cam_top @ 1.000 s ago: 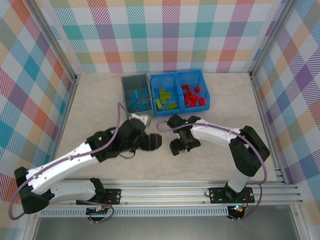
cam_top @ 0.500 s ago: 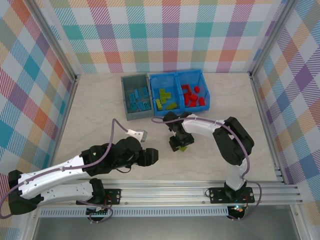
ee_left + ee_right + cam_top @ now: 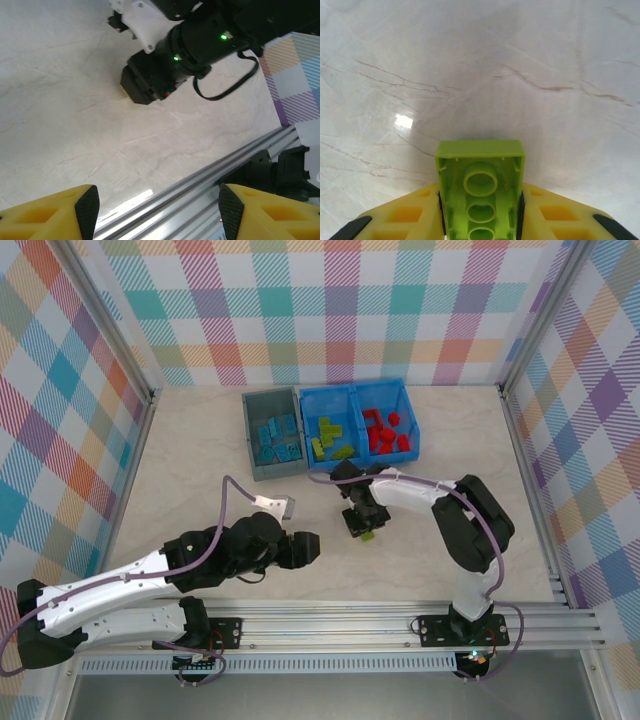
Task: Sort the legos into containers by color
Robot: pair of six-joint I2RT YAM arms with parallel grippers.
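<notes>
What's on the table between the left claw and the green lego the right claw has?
Nothing: bare table separates the left claw from the green lego in the right claw, as the top view shows.

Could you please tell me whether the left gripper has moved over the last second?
Yes. The left gripper has drawn back toward the near rail, farther from the grey bin.

Right claw [image 3: 481, 220] points down, pinching a lime brick [image 3: 480, 165]; left claw [image 3: 157, 205] gapes wide.
</notes>
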